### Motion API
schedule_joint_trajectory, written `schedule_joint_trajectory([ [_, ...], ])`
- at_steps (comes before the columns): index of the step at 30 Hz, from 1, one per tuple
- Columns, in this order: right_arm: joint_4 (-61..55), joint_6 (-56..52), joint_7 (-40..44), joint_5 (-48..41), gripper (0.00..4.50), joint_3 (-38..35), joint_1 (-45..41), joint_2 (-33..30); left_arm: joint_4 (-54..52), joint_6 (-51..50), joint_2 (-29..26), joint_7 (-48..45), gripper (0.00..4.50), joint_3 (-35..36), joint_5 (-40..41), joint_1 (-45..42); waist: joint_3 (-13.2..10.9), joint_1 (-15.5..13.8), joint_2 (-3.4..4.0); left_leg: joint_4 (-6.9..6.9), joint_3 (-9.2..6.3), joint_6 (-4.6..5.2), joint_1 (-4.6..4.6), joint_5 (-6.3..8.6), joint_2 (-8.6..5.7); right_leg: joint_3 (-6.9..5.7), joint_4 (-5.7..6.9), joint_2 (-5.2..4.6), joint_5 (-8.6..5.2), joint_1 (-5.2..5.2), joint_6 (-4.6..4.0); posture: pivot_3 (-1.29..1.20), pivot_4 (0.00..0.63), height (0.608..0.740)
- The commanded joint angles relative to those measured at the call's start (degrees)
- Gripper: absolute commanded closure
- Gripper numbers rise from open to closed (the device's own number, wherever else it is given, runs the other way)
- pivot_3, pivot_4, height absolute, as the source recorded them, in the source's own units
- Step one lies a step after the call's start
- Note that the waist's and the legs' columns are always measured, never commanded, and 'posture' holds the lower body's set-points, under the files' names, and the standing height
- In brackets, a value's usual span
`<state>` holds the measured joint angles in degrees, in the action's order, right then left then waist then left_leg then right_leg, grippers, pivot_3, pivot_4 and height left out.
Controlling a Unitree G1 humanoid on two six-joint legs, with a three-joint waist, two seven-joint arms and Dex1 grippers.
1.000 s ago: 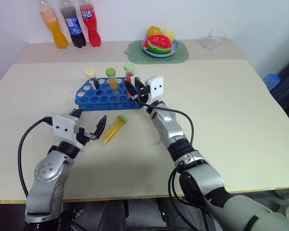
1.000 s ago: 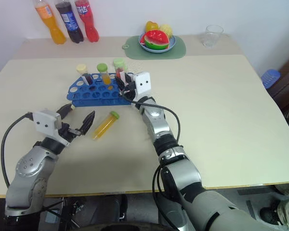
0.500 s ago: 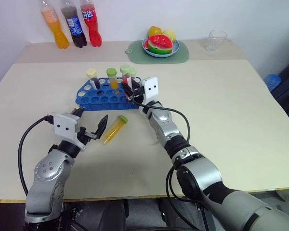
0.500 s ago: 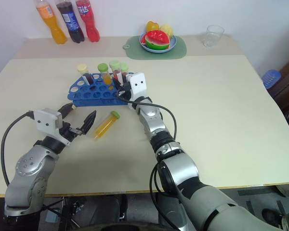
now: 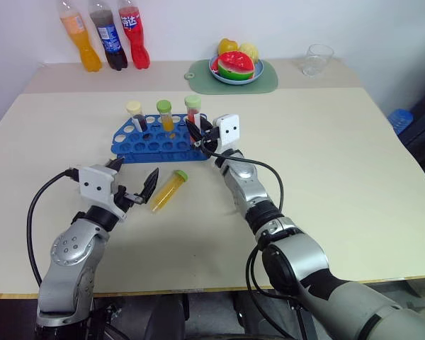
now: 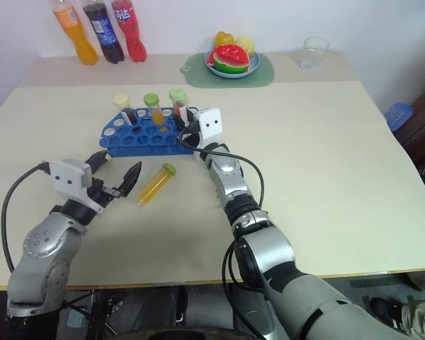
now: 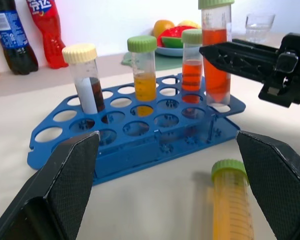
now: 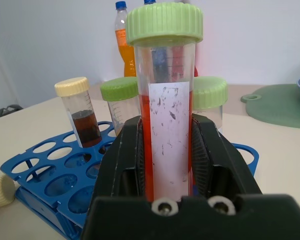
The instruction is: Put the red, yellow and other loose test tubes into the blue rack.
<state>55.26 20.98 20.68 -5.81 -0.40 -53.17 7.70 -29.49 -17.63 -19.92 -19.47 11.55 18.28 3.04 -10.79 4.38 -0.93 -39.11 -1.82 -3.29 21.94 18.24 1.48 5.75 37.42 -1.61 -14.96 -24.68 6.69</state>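
The right pincer (image 5: 197, 132) is grasping the green-capped red-liquid clear tube (image 7: 215, 55) upright over the bright blue holed plastic rack's (image 5: 150, 145) right end; misaligned, its tip could be catching a rim and shoving the rack. The left pincer (image 5: 132, 185) is hanging released near the yellow-orange tube (image 5: 168, 190) lying on the bench (image 5: 326, 163).

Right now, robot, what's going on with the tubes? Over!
Right pincer shut on red tube, upright over blue rack's end. Left pincer open, empty. Yellow tube lying loose on table. Nothing blocking.

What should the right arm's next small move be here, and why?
Probably lower the red tube straight down. The right end effector grips it upright with its tip entering a hole at the end of the blue rack, not yet seated.
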Motion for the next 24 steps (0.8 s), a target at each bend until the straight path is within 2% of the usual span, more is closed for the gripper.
schedule_joint_trajectory([
  [1,-1.13,0.04,1.61,0.66,3.74,0.85,1.68,-0.09,-2.53,0.26,-0.19,0.08,0.0,0.45,0.8,-0.13,0.0,0.0,0.0,0.0,0.0,0.0,0.0,0.0,0.0,0.0,0.0,0.0,0.0,0.0,0.0,0.0,0.15,0.734],
  [5,-1.03,0.21,1.61,1.58,3.74,1.75,1.86,0.27,-2.67,0.15,-0.02,0.14,0.0,0.38,0.74,0.02,0.0,0.0,0.0,0.0,0.0,0.0,-0.04,0.0,0.0,0.0,0.02,0.0,0.0,0.02,0.0,0.0,0.15,0.734],
  [14,5.2,1.26,-4.93,3.66,3.74,0.66,-3.2,0.8,-2.78,0.1,0.13,0.08,0.0,0.38,0.74,0.42,0.0,0.05,0.0,0.0,0.02,0.0,-0.07,0.0,0.0,0.0,0.01,0.0,0.0,0.04,0.0,0.0,0.15,0.734],
  [19,5.94,2.06,-4.17,3.41,3.74,0.5,-3.32,0.99,-2.86,0.25,0.22,0.04,0.0,0.52,0.78,0.84,0.0,0.2,0.01,0.0,0.01,-0.01,-0.12,-0.01,0.0,0.01,0.05,0.02,0.01,0.06,-0.02,0.0,0.15,0.734],
  [21,4.87,2.42,-2.13,2.51,2.66,0.32,-2.33,1.01,-3.12,-0.04,0.28,0.3,0.0,0.72,0.86,1.03,0.0,0.3,0.01,0.0,0.01,-0.01,-0.12,-0.01,0.0,0.01,0.05,0.02,0.01,0.07,-0.02,0.0,0.15,0.734],
  [22,4.18,2.75,-1.31,2.13,2.38,0.23,-1.81,1.01,-3.26,-0.16,0.29,0.44,0.0,0.82,0.86,1.12,0.0,0.33,0.0,0.01,0.01,-0.01,-0.12,0.0,0.0,0.01,0.04,0.02,0.01,0.07,-0.02,0.0,0.15,0.734],
  [24,2.74,3.46,-0.32,1.7,1.32,0.06,-1.11,1.04,-3.51,-0.41,0.23,0.64,0.0,0.93,0.94,1.14,-0.01,0.39,0.01,0.02,0.0,-0.01,-0.12,0.0,0.0,0.01,0.03,0.02,0.01,0.07,-0.02,0.0,0.15,0.734],
])
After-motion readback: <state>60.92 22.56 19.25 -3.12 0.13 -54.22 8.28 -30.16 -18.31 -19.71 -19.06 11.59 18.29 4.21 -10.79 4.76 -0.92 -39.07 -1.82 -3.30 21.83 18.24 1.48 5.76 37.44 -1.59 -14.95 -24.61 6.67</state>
